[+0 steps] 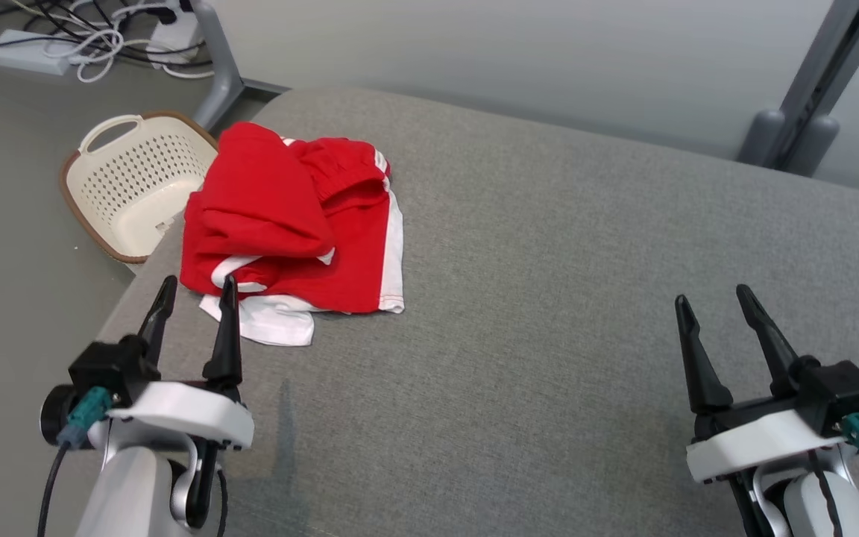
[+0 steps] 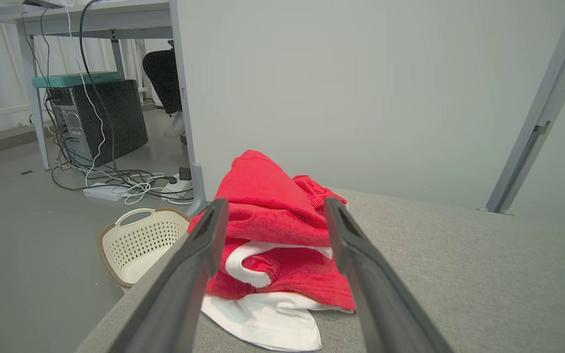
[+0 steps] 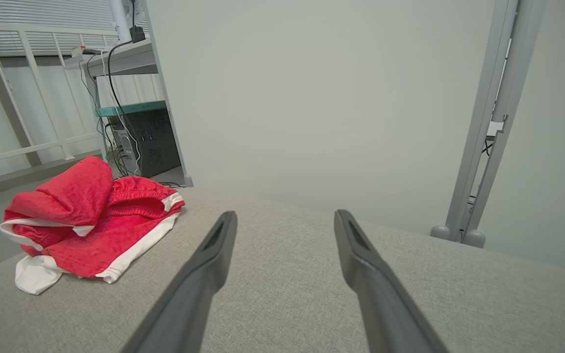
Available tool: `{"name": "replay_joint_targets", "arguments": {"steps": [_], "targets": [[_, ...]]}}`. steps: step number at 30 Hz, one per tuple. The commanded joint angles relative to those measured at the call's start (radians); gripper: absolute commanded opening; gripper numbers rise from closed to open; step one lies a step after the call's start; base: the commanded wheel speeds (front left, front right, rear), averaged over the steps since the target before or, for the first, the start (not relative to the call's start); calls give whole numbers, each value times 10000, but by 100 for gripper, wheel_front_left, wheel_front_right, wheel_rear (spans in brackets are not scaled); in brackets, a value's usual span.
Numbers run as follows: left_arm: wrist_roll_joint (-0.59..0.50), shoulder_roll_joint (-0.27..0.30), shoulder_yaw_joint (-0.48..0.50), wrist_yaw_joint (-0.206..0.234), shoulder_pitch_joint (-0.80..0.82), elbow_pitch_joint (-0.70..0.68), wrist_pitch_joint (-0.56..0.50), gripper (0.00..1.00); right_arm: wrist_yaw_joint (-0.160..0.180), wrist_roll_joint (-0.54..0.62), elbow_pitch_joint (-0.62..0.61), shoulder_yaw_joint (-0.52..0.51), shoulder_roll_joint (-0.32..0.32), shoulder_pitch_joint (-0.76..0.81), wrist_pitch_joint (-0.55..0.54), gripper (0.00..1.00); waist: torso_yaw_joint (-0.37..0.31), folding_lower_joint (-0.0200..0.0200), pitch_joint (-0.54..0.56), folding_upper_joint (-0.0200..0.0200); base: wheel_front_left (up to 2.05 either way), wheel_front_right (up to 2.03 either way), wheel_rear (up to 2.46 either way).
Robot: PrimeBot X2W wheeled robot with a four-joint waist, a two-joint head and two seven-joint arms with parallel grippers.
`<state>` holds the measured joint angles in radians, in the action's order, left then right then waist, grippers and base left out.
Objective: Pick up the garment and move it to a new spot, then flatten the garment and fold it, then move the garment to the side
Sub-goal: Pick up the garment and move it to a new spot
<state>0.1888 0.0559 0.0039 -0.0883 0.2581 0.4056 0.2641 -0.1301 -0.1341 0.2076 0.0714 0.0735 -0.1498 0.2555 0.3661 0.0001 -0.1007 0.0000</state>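
**Garment bunched at table's far-left corner; both tools spread and holding nothing**

Task item: one garment (image 1: 288, 216), red with white trim and a white underlayer. It lies crumpled in a loose heap on the grey table (image 1: 549, 298), at the far-left corner and close to the left edge. Its folds overlap and a gathered waistband faces up.

Tools: two counted. The left tool (image 1: 199, 282) stands with its fingers spread at the garment's near edge. In the head view one fingertip overlaps the white hem. In the left wrist view the heap sits framed between the two fingers. Neither finger touches cloth. The right tool (image 1: 710, 293) is also spread. It is over the table's near-right part, well apart from the garment, and grips nothing.

Surroundings:
- One cream perforated basket (image 1: 139, 186) with a brown rim. It stands on the floor (image 1: 12, 261) just beside the table's left corner, below the garment.
- Two white power strips (image 1: 23, 52) on the floor beyond the basket, amid a tangle of cables (image 1: 101, 45).
- One dark computer tower (image 2: 101, 117) under a desk (image 2: 91, 19). One pale shoe (image 2: 177, 125) of a seated person shows behind it.
- Two grey posts (image 1: 217, 67), one at each far side of the table, with a pale panel (image 1: 511, 52) between them.

Obstruction: the left post foot and the basket crowd the garment's corner.
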Motion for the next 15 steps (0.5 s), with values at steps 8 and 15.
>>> {"name": "replay_joint_targets", "arguments": {"steps": [8,15], "targets": [[731,425,191,-245,2388,2371,-622,100,-8,-37,-147,211,264,-862,-58,100,-1323,-1,-1758,0,0,0,0],[1087,1223,231,-331,4083,4511,-2012,100,-8,-141,30,238,239,-1150,50,100,-1961,-1,-2200,0,0,0,0]]}}
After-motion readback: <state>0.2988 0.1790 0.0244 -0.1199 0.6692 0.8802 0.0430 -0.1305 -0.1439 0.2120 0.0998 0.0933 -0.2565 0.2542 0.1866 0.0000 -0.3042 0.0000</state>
